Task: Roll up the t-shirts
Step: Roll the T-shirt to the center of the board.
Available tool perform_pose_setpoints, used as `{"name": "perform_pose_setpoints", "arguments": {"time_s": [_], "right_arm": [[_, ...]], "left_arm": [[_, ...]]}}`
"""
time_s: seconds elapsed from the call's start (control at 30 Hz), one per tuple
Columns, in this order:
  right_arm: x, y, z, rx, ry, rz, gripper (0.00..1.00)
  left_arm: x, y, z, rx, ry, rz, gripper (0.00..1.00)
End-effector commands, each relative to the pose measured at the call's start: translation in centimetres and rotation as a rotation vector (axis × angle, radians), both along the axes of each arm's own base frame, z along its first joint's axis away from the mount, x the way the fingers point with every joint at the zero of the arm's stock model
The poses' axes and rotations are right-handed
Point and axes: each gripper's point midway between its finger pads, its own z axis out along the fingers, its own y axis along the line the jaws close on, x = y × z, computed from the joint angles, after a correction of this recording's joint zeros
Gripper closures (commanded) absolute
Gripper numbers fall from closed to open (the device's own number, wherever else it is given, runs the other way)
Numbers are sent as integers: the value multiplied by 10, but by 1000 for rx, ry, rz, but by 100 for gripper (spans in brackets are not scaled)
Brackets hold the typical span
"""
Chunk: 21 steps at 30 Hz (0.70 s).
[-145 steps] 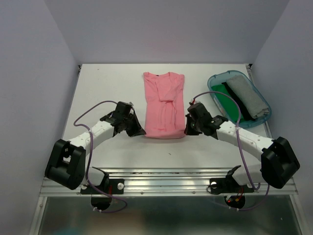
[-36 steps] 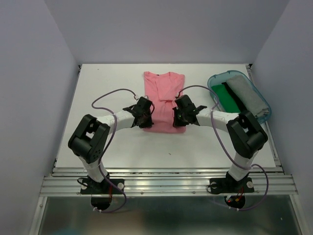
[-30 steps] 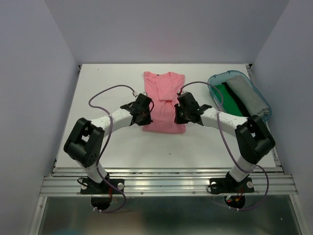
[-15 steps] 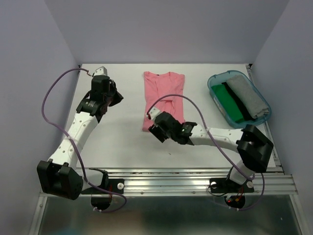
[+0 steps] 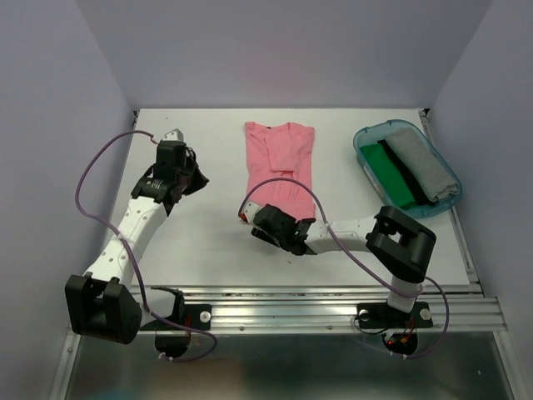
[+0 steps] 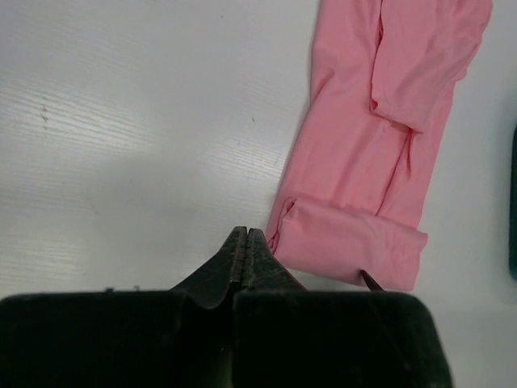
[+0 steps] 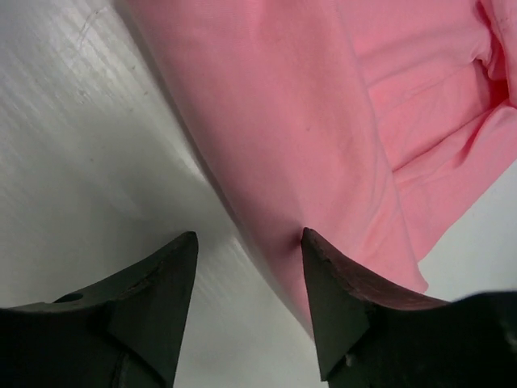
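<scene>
Bright, even, diffuse light falls from overhead. In the top view the white surface (image 5: 208, 242) shows only faint, soft shadows, and the back wall (image 5: 283, 58) carries a weak pink tint beyond the shirt (image 5: 279, 167). In the left wrist view the left pincer (image 6: 245, 242) is a near-black mass without detail, and a broad grey shadow lies just ahead of it. The right pincer (image 7: 249, 234) looks dark and slightly soft, with shadow between its fingers along the shirt's edge.
</scene>
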Motion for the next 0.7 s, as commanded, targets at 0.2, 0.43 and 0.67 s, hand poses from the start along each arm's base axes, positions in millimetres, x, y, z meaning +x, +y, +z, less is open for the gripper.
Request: {"name": "perform_pose_setpoints", "arguments": {"time_s": [0.2, 0.43, 0.67], "right_arm": [[28, 7, -13, 10, -91, -47, 74], [20, 13, -16, 27, -28, -18, 99], [-22, 24, 4, 124, 215, 11, 99]], "left_arm": [[-3, 2, 12, -19, -57, -9, 100], [-4, 9, 12, -11, -57, -2, 100], [-4, 15, 16, -6, -66, 4, 100]]}}
